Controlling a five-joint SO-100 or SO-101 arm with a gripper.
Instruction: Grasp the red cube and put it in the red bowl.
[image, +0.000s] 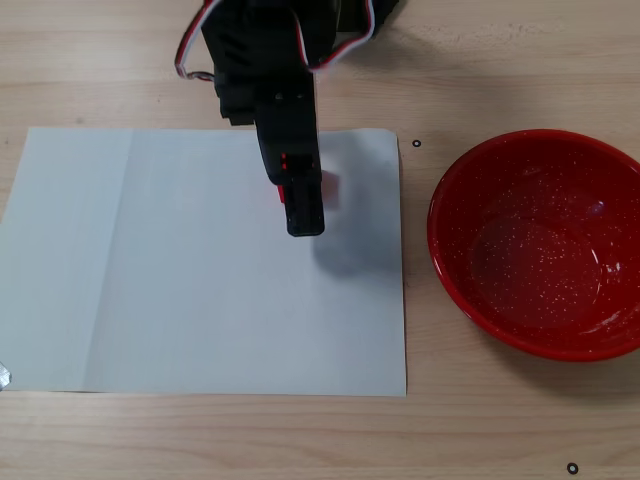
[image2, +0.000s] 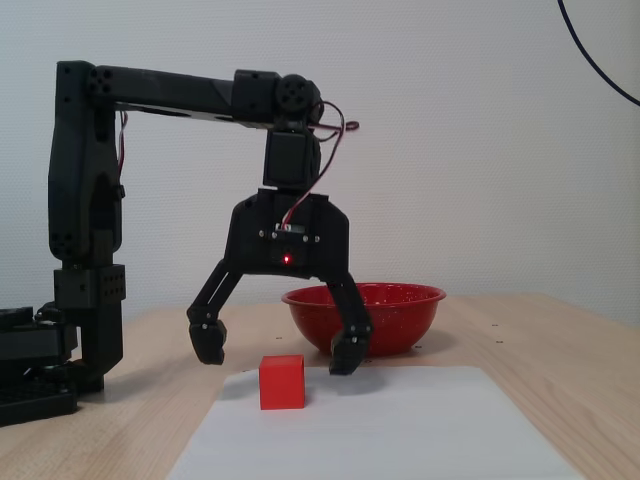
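Fixed view from above: we see the arm covering nearly all of the red cube (image: 327, 187), which lies on the white paper (image: 180, 280), well left of the empty red bowl (image: 540, 245). Fixed view from the side: our hand (image2: 279, 352) hangs spread wide just above the cube, holding nothing. Grasping, carrying and dropping all remain; the cube's depth between the fingers is unclear.

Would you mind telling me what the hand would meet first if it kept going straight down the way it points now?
Probably the small bright red plastic cube, which sits below the open hand, roughly between its fingertips; otherwise the white paper sheet. Depth alignment is uncertain.
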